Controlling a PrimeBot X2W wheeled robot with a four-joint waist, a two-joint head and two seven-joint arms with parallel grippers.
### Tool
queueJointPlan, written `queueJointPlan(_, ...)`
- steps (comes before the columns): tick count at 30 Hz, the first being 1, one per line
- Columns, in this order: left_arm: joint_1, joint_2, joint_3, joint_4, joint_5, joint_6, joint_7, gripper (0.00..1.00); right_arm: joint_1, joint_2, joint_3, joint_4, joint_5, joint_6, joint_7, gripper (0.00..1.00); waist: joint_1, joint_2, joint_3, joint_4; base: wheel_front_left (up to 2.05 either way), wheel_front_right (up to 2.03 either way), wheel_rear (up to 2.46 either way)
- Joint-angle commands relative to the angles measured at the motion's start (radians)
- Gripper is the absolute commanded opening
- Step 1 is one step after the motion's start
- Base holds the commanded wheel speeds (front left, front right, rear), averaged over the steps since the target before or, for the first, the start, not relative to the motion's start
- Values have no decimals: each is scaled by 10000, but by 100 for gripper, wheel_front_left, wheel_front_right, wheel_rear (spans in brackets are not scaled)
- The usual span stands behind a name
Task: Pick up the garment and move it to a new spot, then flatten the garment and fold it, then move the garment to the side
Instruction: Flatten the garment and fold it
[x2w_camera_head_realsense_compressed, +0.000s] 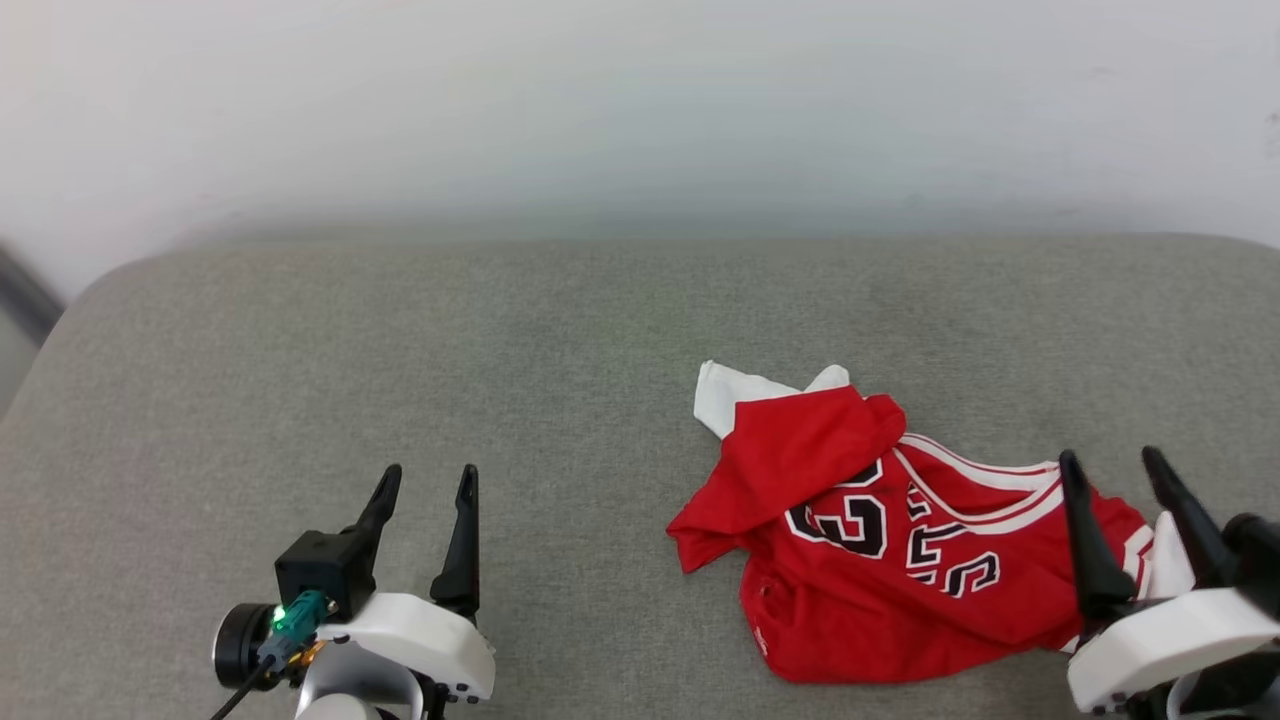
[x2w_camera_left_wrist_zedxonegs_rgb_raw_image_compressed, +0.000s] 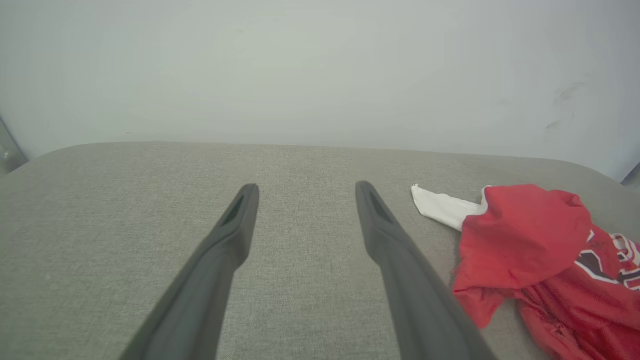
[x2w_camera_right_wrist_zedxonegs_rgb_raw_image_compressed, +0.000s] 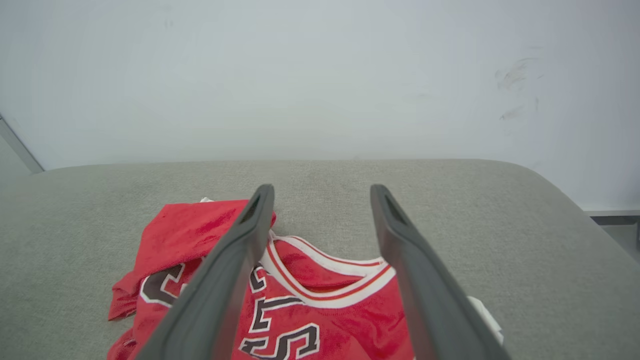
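Red garment (x2w_camera_head_realsense_compressed: 835, 620) crumpled, grey cushion (x2w_camera_head_realsense_compressed: 400, 350), white wall (x2w_camera_head_realsense_compressed: 640, 100)

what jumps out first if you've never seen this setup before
The bright red garment grabs the eye first, lying crumpled on the grey cushion right of centre, black numbers facing up. Next come the two grippers with long dark fingers at the bottom: the right gripper open at the garment's right end, the left gripper open over bare cushion.
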Motion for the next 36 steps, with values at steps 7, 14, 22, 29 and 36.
queueJointPlan(7, -471, -239, -335, 96, -235, -243, 609, 100, 454, 160, 409, -530, -227, -3, 67, 100, 1, 0, -33, -428, 0, 0, 0)
queueJointPlan(14, -2287, -719, -1240, 752, -294, -1047, 1848, 100, 99, 211, 748, -582, -224, -3, 83, 100, 1, 0, 402, -994, 0, 0, 0)
queueJointPlan(22, -3946, -756, -1983, 2259, -694, -1898, 4551, 100, -292, 235, 1082, -368, -150, -3, -117, 100, 1, 0, 956, -1849, 0, 0, 0)
queueJointPlan(29, -4396, -537, -2496, 3089, -1324, -2339, 6637, 100, -470, 252, 1211, -19, -11, -3, -358, 100, 1, 0, 1304, -2384, 0, 0, 0)
queueJointPlan(36, -4641, -104, -2826, 2605, -1409, -2471, 7422, 0, -561, 261, 1129, 188, 119, -3, -554, 100, 1, 0, 1446, -2323, 0, 0, 0)
